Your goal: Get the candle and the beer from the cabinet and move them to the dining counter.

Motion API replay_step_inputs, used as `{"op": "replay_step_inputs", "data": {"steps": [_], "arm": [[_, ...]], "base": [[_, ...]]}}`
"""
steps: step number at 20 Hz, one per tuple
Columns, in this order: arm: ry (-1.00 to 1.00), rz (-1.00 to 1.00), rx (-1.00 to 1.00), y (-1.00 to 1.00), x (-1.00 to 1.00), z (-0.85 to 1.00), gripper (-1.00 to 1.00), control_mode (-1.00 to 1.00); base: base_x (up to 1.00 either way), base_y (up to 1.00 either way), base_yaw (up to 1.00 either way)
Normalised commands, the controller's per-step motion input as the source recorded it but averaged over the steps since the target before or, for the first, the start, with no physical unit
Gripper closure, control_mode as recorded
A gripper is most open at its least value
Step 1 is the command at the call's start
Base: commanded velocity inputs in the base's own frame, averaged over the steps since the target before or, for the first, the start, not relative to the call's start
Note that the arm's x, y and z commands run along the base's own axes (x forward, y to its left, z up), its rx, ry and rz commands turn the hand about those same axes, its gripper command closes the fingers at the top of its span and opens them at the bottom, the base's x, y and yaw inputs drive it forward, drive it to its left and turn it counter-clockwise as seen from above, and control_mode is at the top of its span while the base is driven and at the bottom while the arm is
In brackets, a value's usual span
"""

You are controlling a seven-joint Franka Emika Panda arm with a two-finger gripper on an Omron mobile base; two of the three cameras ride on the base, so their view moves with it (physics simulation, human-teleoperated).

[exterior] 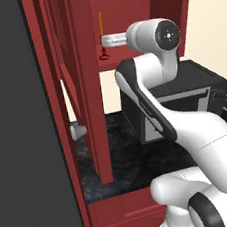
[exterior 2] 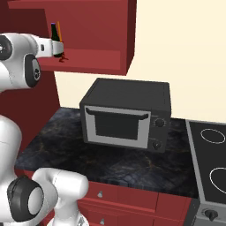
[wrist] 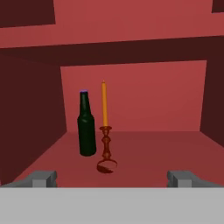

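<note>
While reaching into cabinet (wrist: 131, 39), lining up gripper (wrist: 112, 178), jaws spread wide and empty, on candle (wrist: 105, 127) standing just beside beer (wrist: 86, 127) on shelf. Advising centring on holder stem, keeping clear of bottle, closing gently.

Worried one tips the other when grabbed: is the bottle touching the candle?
Apart. The hand view shows a strip of red cabinet wall between the bottle and the candle.
</note>
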Motion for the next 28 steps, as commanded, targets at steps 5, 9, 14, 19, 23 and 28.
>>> {"op": "replay_step_inputs", "data": {"steps": [5, 9, 14, 19, 23, 28], "arm": [[-0.04, 0.02, 0.0, 0.0, 0.38, 0.0, -1.0, -1.0], [-0.06, 0.01, 0.0, 0.0, 0.28, 0.0, -1.0, -1.0], [-0.03, 0.0, 0.0, 0.0, 0.35, 0.0, -1.0, -1.0], [-0.02, 0.0, 0.0, 0.0, 0.27, 0.0, -1.0, -1.0], [0.0, 0.0, 0.0, 0.03, 0.22, 0.0, -1.0, -1.0], [0.0, 0.0, 0.0, 0.11, 0.26, 0.0, -1.0, -1.0]], "base": [[0.0, 0.0, 0.0], [0.0, 0.0, 0.0], [0.0, 0.0, 0.0], [0.0, 0.0, 0.0], [0.0, 0.0, 0.0], [0.0, 0.0, 0.0]]}}
